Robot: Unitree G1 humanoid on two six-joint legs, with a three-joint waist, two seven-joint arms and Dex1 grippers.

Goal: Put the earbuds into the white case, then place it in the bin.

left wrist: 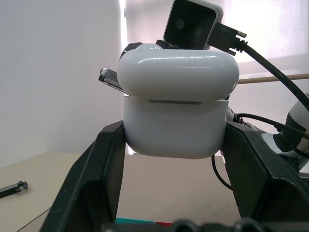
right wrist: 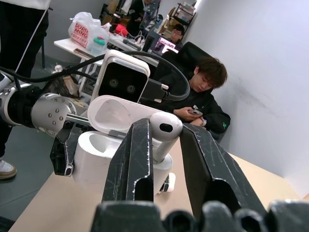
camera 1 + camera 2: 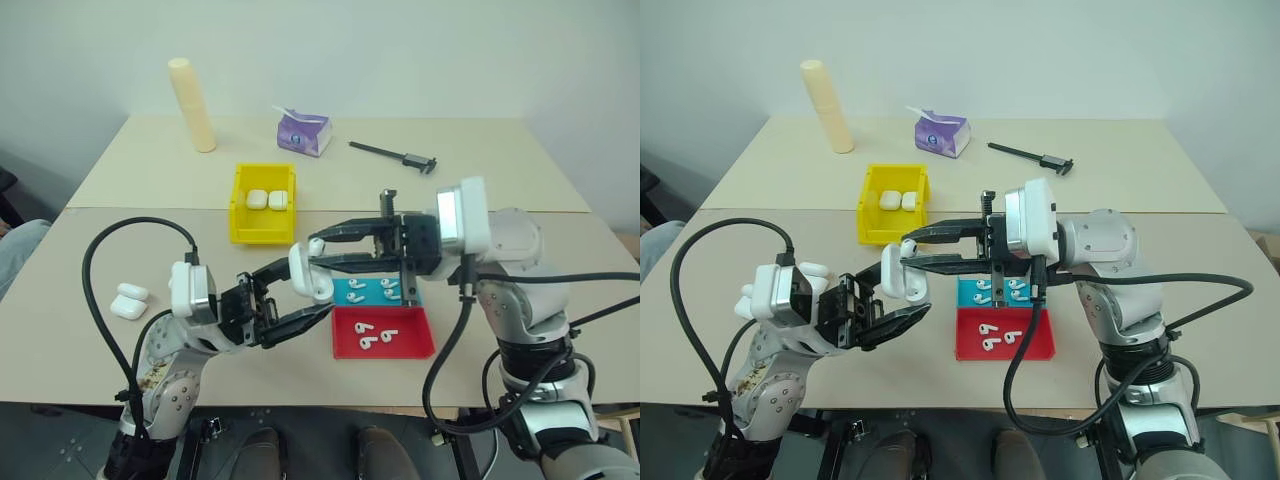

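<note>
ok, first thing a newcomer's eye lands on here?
The two grippers meeting mid-air above the table: the left gripper clamps an open white case, and the right gripper holds an earbud at its mouth. Behind them, the yellow bin already holds two cases.

A: Arm housings are glossy silver-grey with rounded joint shells; the left arm (image 3: 170, 375) carries brown speckling on its lower shell; small screws dot the grey wrist barrel.

B: Noted; each wrist bears a white rounded camera block with a dark face and two lenses; thick black cables loop from both blocks.

A: The left gripper (image 3: 300, 305) and the right gripper (image 3: 325, 252) have long matte black tapered fingers; the right fingers (image 2: 133, 164) look scuffed with fine scratches.
</note>
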